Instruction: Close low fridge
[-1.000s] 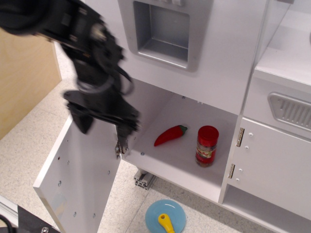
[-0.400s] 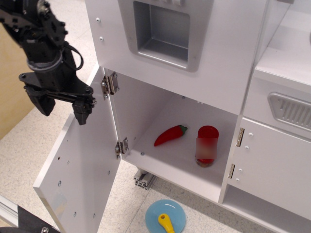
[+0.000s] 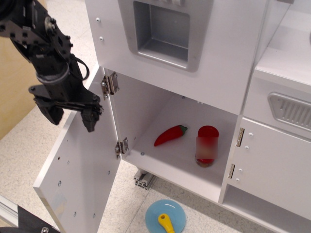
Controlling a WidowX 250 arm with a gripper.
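The low fridge [image 3: 184,141] is the white lower compartment of the toy kitchen. Its tall white door [image 3: 80,167] stands wide open, swung out to the left on two metal hinges [image 3: 109,83]. I see the door's inner face; its handle is hidden. Inside lie a red chili pepper [image 3: 170,135] and a red spice jar [image 3: 207,145]. My black gripper [image 3: 72,116] hangs over the door's top edge on the left. Its two fingers [image 3: 89,119] point down and stand apart, open and holding nothing.
Above the fridge is a white panel with a grey recessed dispenser [image 3: 160,31]. To the right is a smaller white cabinet door with a grey vent [image 3: 290,110]. A blue plate with a yellow object [image 3: 165,218] lies on the floor in front. A wooden panel [image 3: 14,82] stands at left.
My gripper swung from in front of the door's hinge side out to the left, then came slightly right and down toward the door's top edge. The door has not moved.
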